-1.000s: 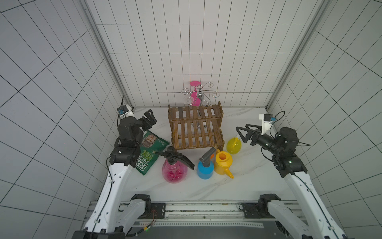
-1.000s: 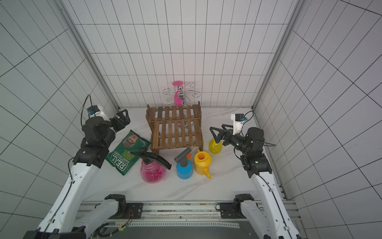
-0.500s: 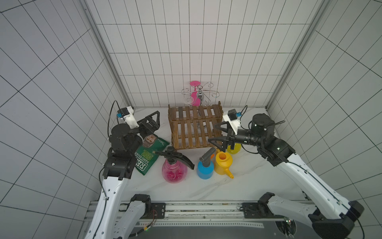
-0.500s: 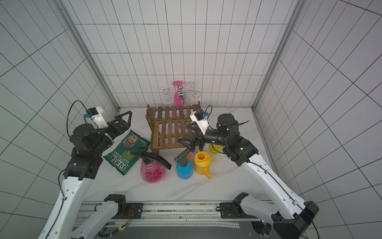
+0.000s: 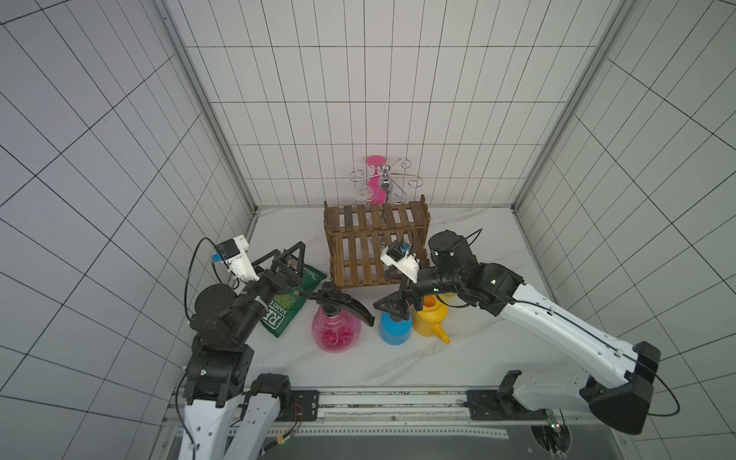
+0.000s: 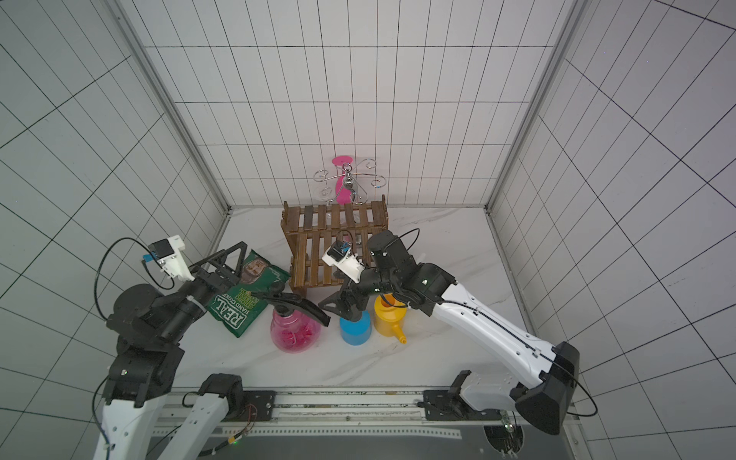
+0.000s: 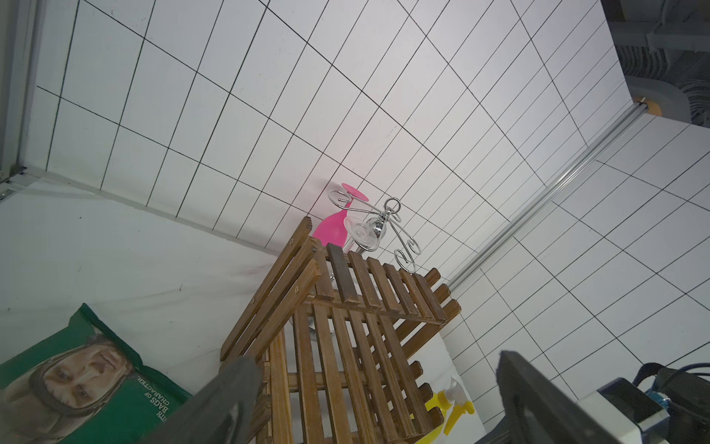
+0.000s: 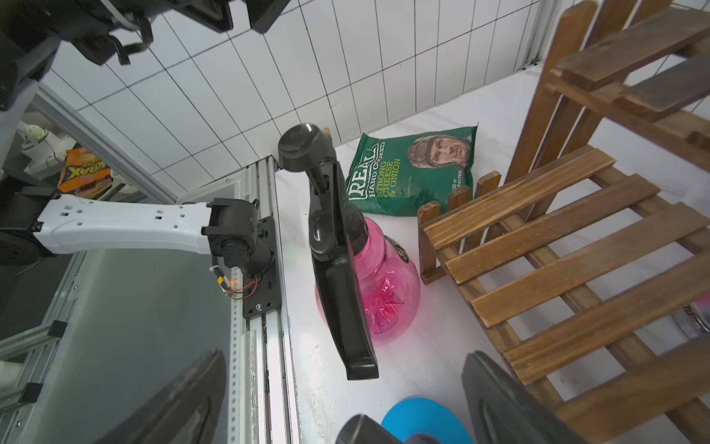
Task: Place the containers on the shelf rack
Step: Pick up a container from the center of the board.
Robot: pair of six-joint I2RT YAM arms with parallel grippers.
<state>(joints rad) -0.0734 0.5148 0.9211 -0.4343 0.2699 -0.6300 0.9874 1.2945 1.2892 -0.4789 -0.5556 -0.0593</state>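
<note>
Your right hand (image 5: 384, 292) gapes wide over the blue plastic grey-headed sprayer (image 5: 394, 330), standing on the surface (image 5: 398, 366) at frame centre, just below the brown wooden-slat shelf rack (image 5: 374, 239). Your left hand (image 5: 288, 255), centre-left, gapes empty too.

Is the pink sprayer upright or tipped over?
Upright. In both top views the pink sprayer stands on its round base on the table, with its black handle on top.

Both top views are looking steeply down from high over the near rail (image 5: 394, 404), shelf rack (image 5: 372, 232) sitting mid-frame. Left wrist camera is gazing across it (from above); right wrist camera is crowding the pink sprayer (image 8: 388, 288), sharing that rack.
</note>
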